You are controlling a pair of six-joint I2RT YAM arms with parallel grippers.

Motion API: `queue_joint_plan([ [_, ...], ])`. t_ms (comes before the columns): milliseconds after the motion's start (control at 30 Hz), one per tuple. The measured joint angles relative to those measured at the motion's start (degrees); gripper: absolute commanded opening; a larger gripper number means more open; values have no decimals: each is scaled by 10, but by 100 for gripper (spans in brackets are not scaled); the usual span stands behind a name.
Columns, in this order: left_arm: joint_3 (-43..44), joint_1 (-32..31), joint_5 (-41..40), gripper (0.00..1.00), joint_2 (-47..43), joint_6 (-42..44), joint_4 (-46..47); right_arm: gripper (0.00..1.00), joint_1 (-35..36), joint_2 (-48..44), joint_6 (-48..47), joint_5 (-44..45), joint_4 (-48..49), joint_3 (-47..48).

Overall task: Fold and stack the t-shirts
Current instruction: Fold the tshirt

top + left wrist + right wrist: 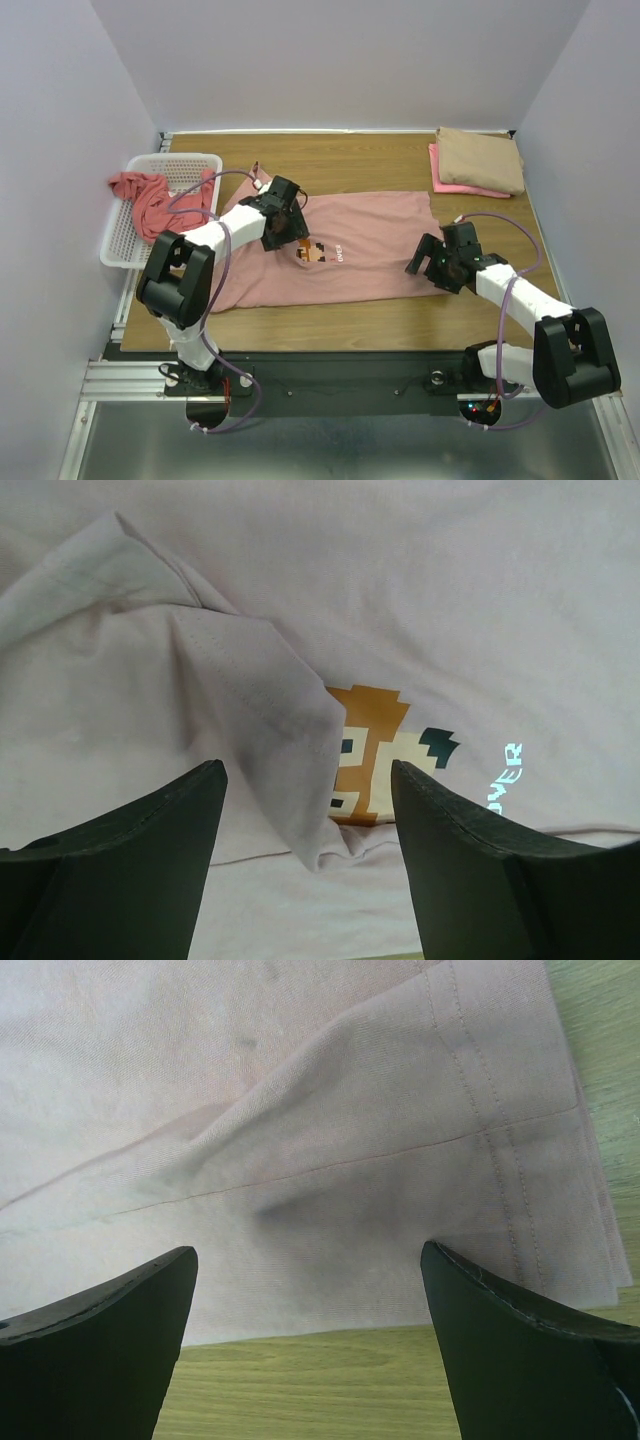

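A dusty-pink t-shirt (370, 235) with a small pixel graphic (316, 252) lies spread across the table's middle. My left gripper (290, 222) is open just above its chest; in the left wrist view (308, 780) a folded sleeve flap (270, 720) lies between the fingers beside the graphic (375, 750). My right gripper (432, 262) is open over the shirt's hem corner (520, 1210), empty, with wood showing below the cloth edge. A coral-red t-shirt (150, 200) hangs out of the basket. A folded tan t-shirt (480, 158) lies on a folded bright pink t-shirt (450, 180) at the back right.
A white plastic mesh basket (125, 235) stands at the table's left edge. Grey walls close in the back and both sides. The wooden table (340, 150) shows behind the shirt and along the near edge.
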Motion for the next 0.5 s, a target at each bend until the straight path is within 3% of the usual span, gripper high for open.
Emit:
queue_joint_plan([
  [500, 107, -2, 41, 79, 115, 7, 13, 100, 0, 5, 0, 9, 6, 0],
])
